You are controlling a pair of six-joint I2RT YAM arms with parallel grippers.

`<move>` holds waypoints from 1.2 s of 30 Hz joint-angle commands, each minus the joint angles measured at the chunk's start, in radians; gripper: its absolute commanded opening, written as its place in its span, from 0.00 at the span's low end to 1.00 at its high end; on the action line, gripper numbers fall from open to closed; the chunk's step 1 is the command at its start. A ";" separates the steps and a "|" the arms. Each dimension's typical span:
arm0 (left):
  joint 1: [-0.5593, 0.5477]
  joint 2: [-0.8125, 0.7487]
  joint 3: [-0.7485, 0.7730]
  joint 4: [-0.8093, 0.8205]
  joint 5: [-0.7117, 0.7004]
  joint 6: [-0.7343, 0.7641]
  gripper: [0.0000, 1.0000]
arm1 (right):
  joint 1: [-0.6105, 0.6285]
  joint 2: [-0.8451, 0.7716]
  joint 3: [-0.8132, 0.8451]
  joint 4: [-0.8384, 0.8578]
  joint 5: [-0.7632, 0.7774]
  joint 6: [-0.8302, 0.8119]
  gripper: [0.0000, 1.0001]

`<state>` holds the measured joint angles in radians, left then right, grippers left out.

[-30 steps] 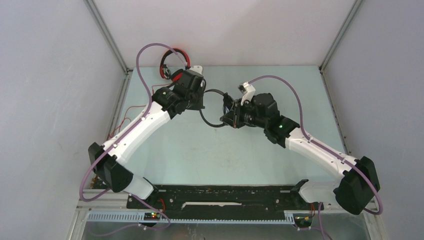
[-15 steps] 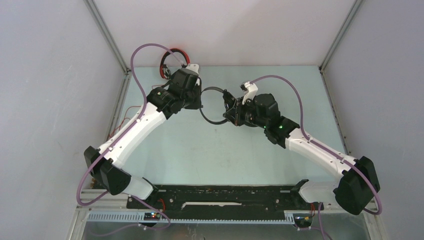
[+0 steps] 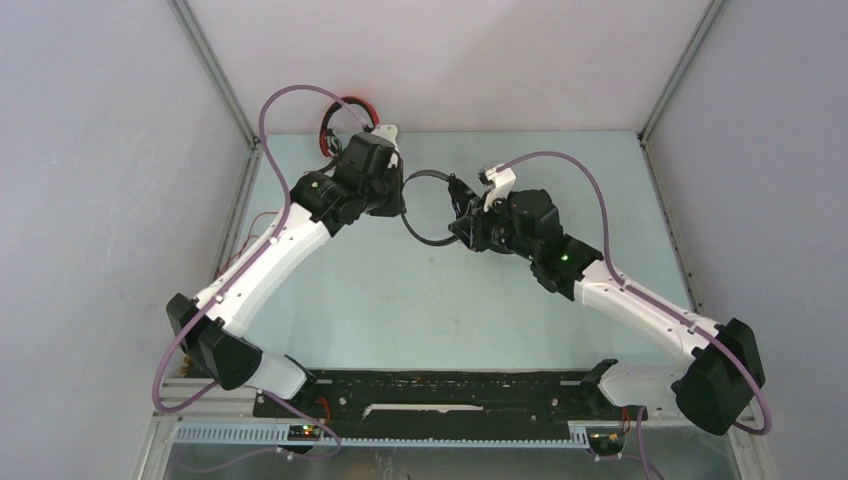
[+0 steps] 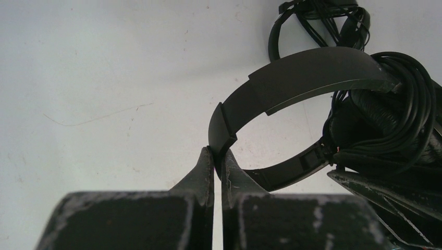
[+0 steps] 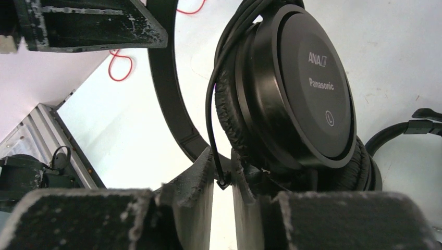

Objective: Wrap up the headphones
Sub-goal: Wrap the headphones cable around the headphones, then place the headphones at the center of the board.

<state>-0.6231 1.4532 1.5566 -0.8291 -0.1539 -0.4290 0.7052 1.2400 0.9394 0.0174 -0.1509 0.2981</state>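
Robotics lab by every sign, and a closed test cell within it. Boxed in on three sides by bare grey panels [image 3: 90, 200] set in aluminium rails [image 3: 213, 70]. Floored with a pale green table top [image 3: 450, 300], scratched and speckled in the wrist views. Fitted with two white-and-black robot arms, left arm [image 3: 270, 260] and right arm [image 3: 640, 300], bolted to a black base plate [image 3: 500, 390] at the near edge. Strung with purple cables [image 3: 262, 125] looping off each arm. Edged in front by a slotted cable duct [image 3: 440, 438] and small circuit boards [image 3: 303, 432] with lit indicators. Marked on the right arm by a green status lamp [image 3: 563, 257].
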 commanded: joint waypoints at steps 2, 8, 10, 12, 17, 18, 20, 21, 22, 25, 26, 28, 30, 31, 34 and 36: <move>0.005 -0.027 0.085 0.039 0.015 -0.017 0.00 | -0.001 -0.064 -0.004 -0.013 -0.018 -0.010 0.25; 0.005 -0.029 0.067 0.046 0.006 -0.020 0.00 | -0.001 -0.110 -0.004 -0.047 -0.042 0.030 0.28; 0.006 -0.027 0.068 0.042 0.007 -0.020 0.00 | 0.000 -0.127 -0.004 -0.042 -0.054 0.037 0.30; 0.005 -0.025 0.069 0.041 0.004 -0.018 0.00 | -0.001 -0.143 -0.004 -0.042 -0.051 0.041 0.32; 0.006 -0.032 0.060 0.042 -0.003 -0.019 0.00 | -0.004 -0.162 -0.004 -0.042 -0.040 0.060 0.32; 0.005 -0.033 0.059 0.041 -0.005 -0.020 0.00 | -0.004 -0.164 -0.004 -0.042 -0.043 0.065 0.32; 0.006 -0.034 0.052 0.041 -0.004 -0.021 0.00 | -0.004 -0.171 -0.004 -0.047 -0.044 0.069 0.32; 0.005 -0.034 0.049 0.044 -0.005 -0.021 0.00 | -0.003 -0.175 -0.005 -0.050 -0.045 0.074 0.32; 0.006 -0.035 0.046 0.044 -0.008 -0.020 0.00 | -0.003 -0.180 -0.004 -0.050 -0.052 0.082 0.32; 0.006 -0.026 0.046 0.037 -0.018 -0.016 0.00 | -0.009 -0.195 -0.004 -0.015 -0.112 0.121 0.33; 0.006 -0.025 0.043 0.037 -0.022 -0.015 0.00 | -0.019 -0.201 -0.004 -0.013 -0.151 0.146 0.34; 0.009 -0.020 0.035 0.039 -0.030 -0.011 0.00 | -0.040 -0.215 -0.004 -0.054 -0.229 0.198 0.34; 0.014 -0.013 0.021 0.042 -0.034 -0.009 0.00 | -0.053 -0.232 -0.004 -0.092 -0.243 0.227 0.36; 0.017 -0.011 0.014 0.046 -0.033 -0.009 0.00 | -0.055 -0.242 -0.004 -0.109 -0.245 0.234 0.36; 0.025 0.026 -0.006 0.055 -0.043 -0.002 0.00 | -0.072 -0.301 -0.004 -0.155 -0.284 0.244 0.42; 0.029 0.049 -0.014 0.060 -0.043 0.009 0.00 | -0.074 -0.322 -0.004 -0.169 -0.285 0.241 0.44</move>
<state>-0.6052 1.4647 1.5688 -0.8295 -0.1822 -0.4263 0.6403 0.9794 0.9314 -0.1154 -0.3847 0.5159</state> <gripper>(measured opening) 0.008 0.415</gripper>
